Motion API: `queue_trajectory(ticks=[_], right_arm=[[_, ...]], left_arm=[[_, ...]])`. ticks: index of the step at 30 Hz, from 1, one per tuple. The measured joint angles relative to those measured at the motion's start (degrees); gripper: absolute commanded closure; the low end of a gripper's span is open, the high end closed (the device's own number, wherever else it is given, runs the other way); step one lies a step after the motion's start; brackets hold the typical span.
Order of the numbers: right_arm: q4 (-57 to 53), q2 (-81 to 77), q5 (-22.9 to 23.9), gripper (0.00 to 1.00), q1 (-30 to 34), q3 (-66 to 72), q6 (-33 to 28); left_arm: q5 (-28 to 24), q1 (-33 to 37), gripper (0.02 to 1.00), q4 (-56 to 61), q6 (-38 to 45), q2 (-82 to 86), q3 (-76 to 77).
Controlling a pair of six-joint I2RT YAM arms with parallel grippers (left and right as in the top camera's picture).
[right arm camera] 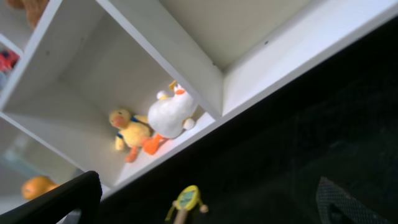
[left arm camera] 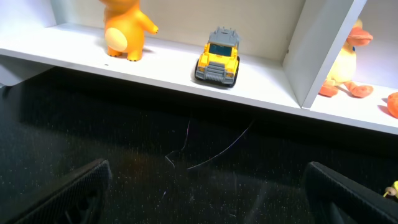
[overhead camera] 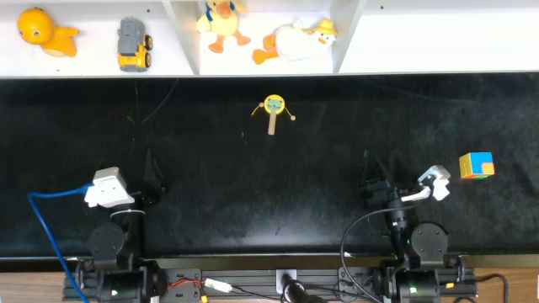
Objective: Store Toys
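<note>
A small green-and-yellow rattle drum (overhead camera: 274,109) with a wooden handle lies on the black table (overhead camera: 253,194), just below the shelf. A multicoloured cube (overhead camera: 476,165) sits at the table's far right. My left gripper (overhead camera: 151,178) is raised above the table at the near left, open and empty, with its fingers (left arm camera: 74,193) wide apart facing the shelf. My right gripper (overhead camera: 369,177) is raised above the table at the near right, also open and empty. The rattle drum (right arm camera: 186,200) lies well ahead of the right gripper (right arm camera: 206,182).
A white shelf (overhead camera: 269,67) runs along the back. It holds an orange duck (overhead camera: 46,32), a yellow toy truck (overhead camera: 134,44), a yellow plush duck (overhead camera: 223,23) and a white plush duck (overhead camera: 295,40). Its right compartment (overhead camera: 438,34) is bare.
</note>
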State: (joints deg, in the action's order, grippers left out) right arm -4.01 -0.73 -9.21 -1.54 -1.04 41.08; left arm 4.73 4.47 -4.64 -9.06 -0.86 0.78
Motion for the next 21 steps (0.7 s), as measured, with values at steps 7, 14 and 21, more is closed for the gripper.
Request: queue_trajectory(ticks=[7,14,21], right_arm=[[0.8,0.0,-7.1,0.001,0.0,0.0,1.0],[-6.3,-4.6,-11.7,0.001,0.0,-3.8,-4.5],[-16.3,-20.1,-13.4,0.001,-0.3,-19.1,-15.6]], left_arm=[[0.0,0.0,0.020,0.0,0.0,0.0,0.0],[0.0,0.0,0.020,0.0,0.0,0.0,0.0],[0.0,0.0,0.020,0.0,0.0,0.0,0.0]])
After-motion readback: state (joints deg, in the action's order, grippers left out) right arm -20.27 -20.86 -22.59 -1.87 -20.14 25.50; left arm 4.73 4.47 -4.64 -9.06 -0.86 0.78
